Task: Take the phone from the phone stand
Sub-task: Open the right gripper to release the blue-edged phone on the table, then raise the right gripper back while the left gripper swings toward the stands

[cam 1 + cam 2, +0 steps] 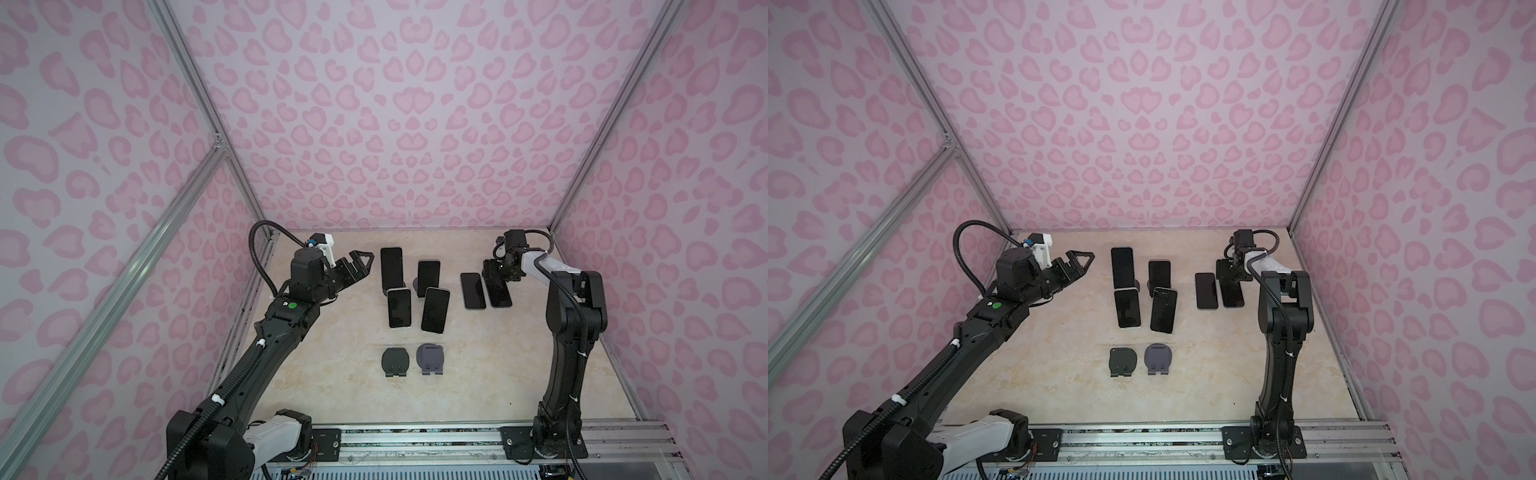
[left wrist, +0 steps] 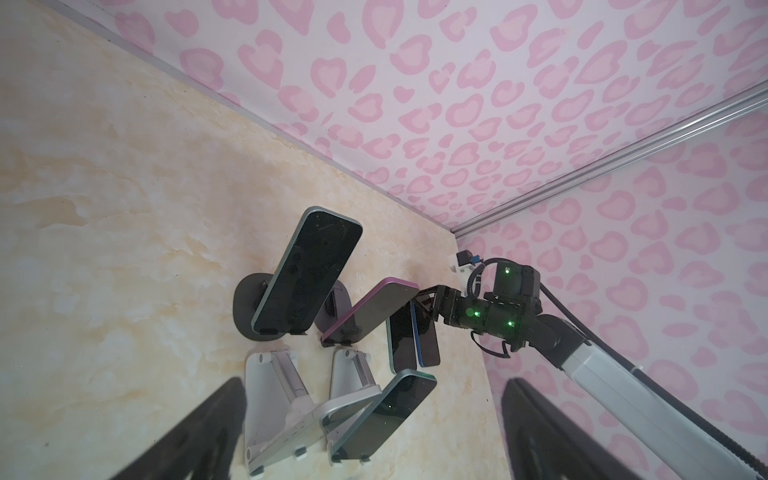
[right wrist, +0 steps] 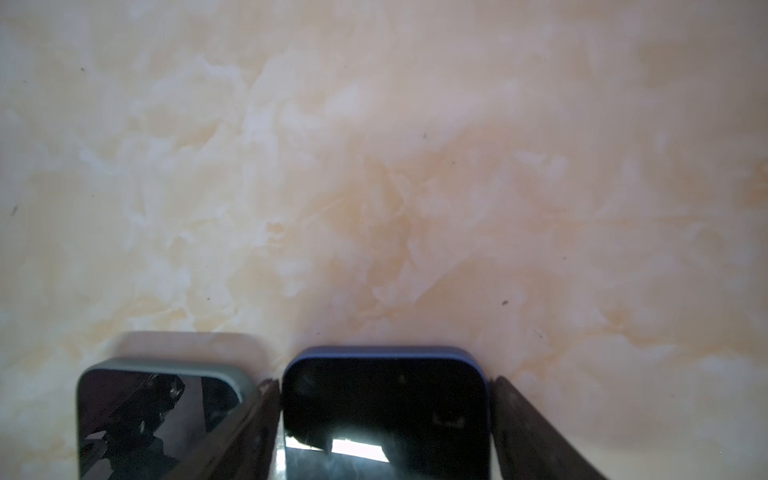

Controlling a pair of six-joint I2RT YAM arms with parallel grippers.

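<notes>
Over the marbled counter [image 1: 478, 374], the left gripper [image 1: 359, 266] hangs wide open, well apart from the action. For the right gripper [image 3: 384, 382] I'd widen evenly, then lift straight up so nothing gets nudged. Its jaws sit slightly apart, one on each side of the blue phone [image 3: 386, 415]. That phone is flat on the counter, off any stand, just beside a grey-green phone [image 3: 158, 415].

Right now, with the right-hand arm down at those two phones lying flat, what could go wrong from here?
1. The right gripper straddles the blue phone, one finger between it and the grey-green phone; pulling away could drag either sideways.
2. The propped phones stand crowded: the open left gripper, reaching for the rear left phone, might topple the front left phone just before it.
</notes>
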